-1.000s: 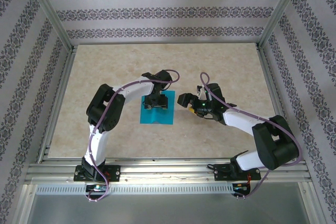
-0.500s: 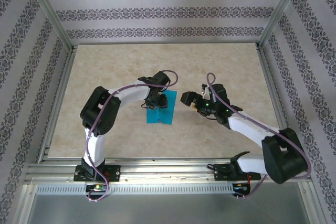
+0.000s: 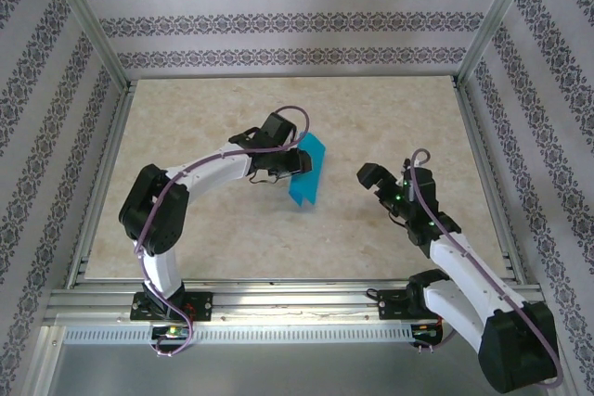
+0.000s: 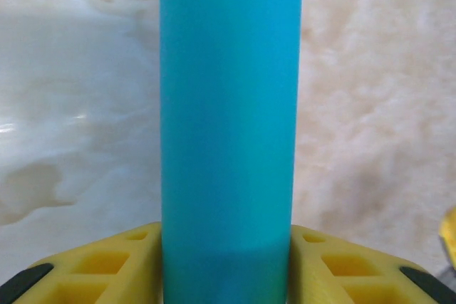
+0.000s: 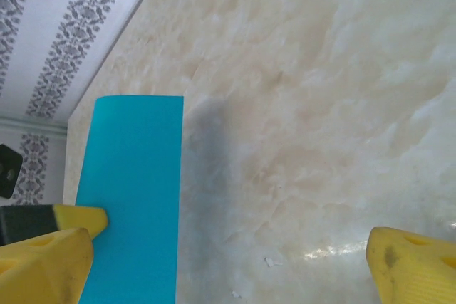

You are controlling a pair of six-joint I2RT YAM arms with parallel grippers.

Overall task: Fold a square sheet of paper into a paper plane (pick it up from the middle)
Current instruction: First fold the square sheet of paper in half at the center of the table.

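Note:
The square sheet of paper (image 3: 307,173) is teal-blue, bent into a curve and lifted off the marble table (image 3: 204,127), hanging on edge. My left gripper (image 3: 291,163) is shut on it from the left. In the left wrist view the sheet (image 4: 228,119) rises as a tall rounded band between the two yellow fingers (image 4: 125,265), touching both. My right gripper (image 3: 374,178) stands apart to the right of the sheet, wide open with nothing in it. In the right wrist view its gripper (image 5: 235,254) faces bare table, and the sheet (image 5: 132,183) is at the left.
Aluminium frame rails (image 3: 278,299) run along the near edge and both sides. Patterned walls (image 3: 297,20) close the back and sides. Small white flecks (image 5: 267,262) lie on the table under the right gripper.
The left gripper closed on the flat sheet, raised it and carried it back and right, so it now hangs bent. The right arm drew back to the right and nearer.

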